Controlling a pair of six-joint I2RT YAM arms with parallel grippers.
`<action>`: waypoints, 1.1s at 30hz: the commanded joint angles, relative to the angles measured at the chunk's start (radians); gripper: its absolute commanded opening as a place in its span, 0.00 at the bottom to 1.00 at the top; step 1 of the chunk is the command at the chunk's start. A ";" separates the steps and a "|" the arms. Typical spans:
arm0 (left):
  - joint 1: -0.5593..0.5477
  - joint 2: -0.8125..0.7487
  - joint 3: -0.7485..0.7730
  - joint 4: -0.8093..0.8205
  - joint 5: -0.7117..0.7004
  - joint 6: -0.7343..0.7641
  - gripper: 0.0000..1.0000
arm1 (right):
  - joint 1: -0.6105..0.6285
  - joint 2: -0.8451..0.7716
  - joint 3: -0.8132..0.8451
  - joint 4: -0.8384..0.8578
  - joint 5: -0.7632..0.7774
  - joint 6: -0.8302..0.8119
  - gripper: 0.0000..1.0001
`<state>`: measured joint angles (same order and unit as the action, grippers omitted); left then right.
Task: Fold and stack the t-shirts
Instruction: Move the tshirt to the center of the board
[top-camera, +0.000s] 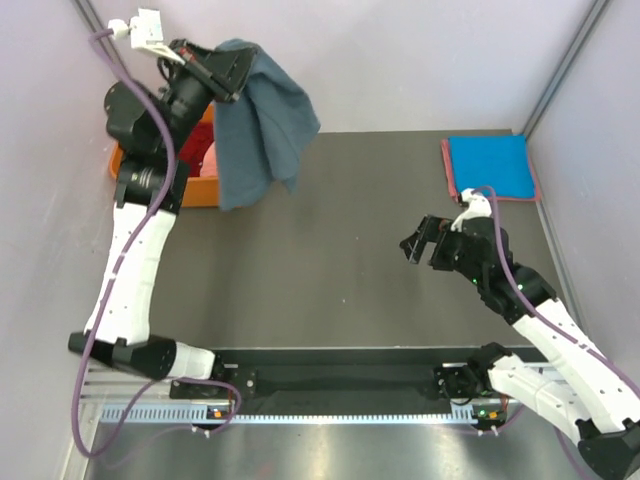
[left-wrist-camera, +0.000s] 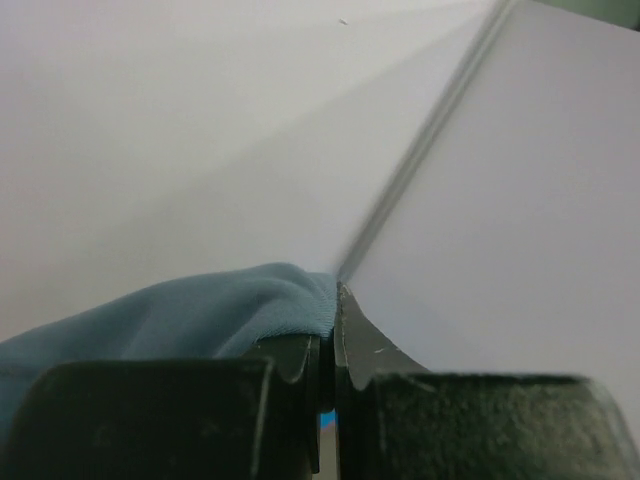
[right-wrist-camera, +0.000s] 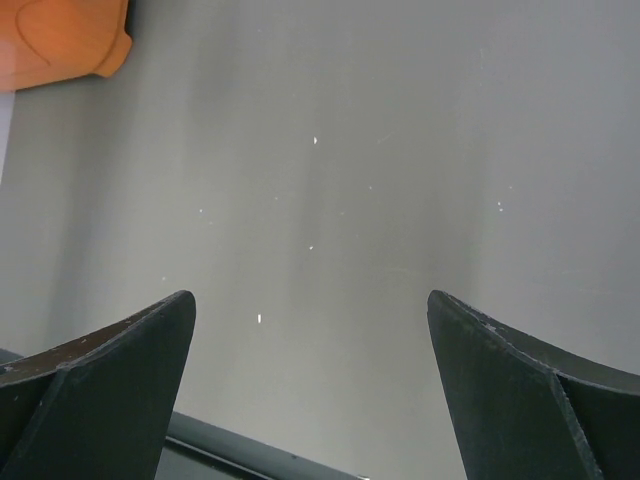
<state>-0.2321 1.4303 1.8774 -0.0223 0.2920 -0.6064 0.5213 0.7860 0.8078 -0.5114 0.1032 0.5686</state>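
L arm holds slate tee up over the basket; R arm hovers open, empty.
Left gripper (top-camera: 232, 72) is pressed together, pinching a bunched edge of the slate grey-blue tee (top-camera: 262, 125). The tee hangs free above the orange basket (top-camera: 122, 160) & the far-left tabletop (top-camera: 350, 220). Held high prob. so the cloth drops open & clears the rim before laying flat. Right gripper (top-camera: 415, 243) is spread wide over bare mid-tabletop, likely placed to catch a corner. Bright blue tee (top-camera: 490, 165) lies folded at the far right on a salmon-red tee (top-camera: 447, 172). Pink tee (top-camera: 206, 160) is in the basket, not yet done.
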 joint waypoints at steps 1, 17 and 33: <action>-0.012 -0.103 -0.088 0.082 0.194 -0.194 0.00 | -0.001 -0.053 0.045 -0.042 0.012 0.025 1.00; -0.377 0.082 -0.709 0.028 0.157 -0.239 0.00 | -0.001 -0.071 -0.087 -0.122 0.293 0.375 0.98; -0.374 0.159 -0.530 -0.697 -0.344 0.198 0.51 | 0.016 0.141 -0.324 0.223 0.029 0.597 0.77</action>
<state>-0.5667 1.7020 1.4487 -0.6155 0.0029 -0.4591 0.5228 0.9443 0.5461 -0.4202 0.1989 1.0630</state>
